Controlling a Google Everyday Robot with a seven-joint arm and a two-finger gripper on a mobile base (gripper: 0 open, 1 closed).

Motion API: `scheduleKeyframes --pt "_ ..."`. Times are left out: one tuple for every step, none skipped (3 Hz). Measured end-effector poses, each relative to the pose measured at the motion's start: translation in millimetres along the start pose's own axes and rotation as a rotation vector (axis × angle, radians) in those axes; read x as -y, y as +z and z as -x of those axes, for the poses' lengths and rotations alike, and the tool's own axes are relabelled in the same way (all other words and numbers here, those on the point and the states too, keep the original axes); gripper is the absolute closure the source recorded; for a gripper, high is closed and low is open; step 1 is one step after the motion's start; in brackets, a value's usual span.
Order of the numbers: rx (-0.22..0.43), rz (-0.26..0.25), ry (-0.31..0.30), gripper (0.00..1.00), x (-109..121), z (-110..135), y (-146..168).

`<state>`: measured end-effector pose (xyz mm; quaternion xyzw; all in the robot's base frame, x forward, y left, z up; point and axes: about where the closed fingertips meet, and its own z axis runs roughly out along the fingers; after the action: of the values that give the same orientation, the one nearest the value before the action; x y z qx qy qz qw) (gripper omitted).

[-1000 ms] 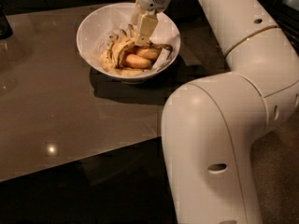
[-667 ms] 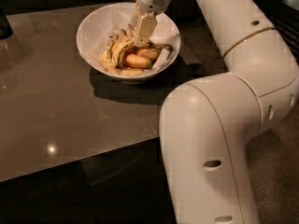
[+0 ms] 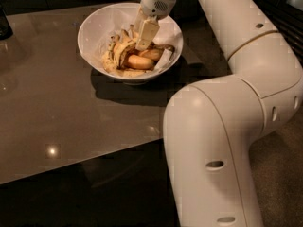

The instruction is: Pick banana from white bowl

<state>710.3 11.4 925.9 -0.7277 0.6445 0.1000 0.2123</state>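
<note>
The white bowl (image 3: 93,31) stands on the brown table, far centre. In it lies the long pale-yellow banana (image 3: 117,54) with dark streaks, on the left side, next to two plumper orange-yellow bananas (image 3: 140,62). My gripper (image 3: 142,44) comes down from above into the bowl's middle. Its tip is at the right end of the streaked banana, just above the orange ones. The gripper hides part of the bananas.
The glossy brown table (image 3: 57,108) stretches left and forward of the bowl, and its front edge runs diagonally across the lower half. A dark object (image 3: 4,25) stands at the far left edge. My large white arm (image 3: 222,126) fills the right side.
The gripper stays down in the bowl at the same spot. The arm's lower segment has shifted slightly left. The bananas have not visibly moved.
</note>
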Motion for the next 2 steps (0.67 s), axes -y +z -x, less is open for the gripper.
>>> scheduleKeyframes --pt "0.008 0.011 0.012 0.42 -2.1 -2.2 3.6" --pt "0.007 0.015 0.015 0.61 -3.7 -3.6 4.7"
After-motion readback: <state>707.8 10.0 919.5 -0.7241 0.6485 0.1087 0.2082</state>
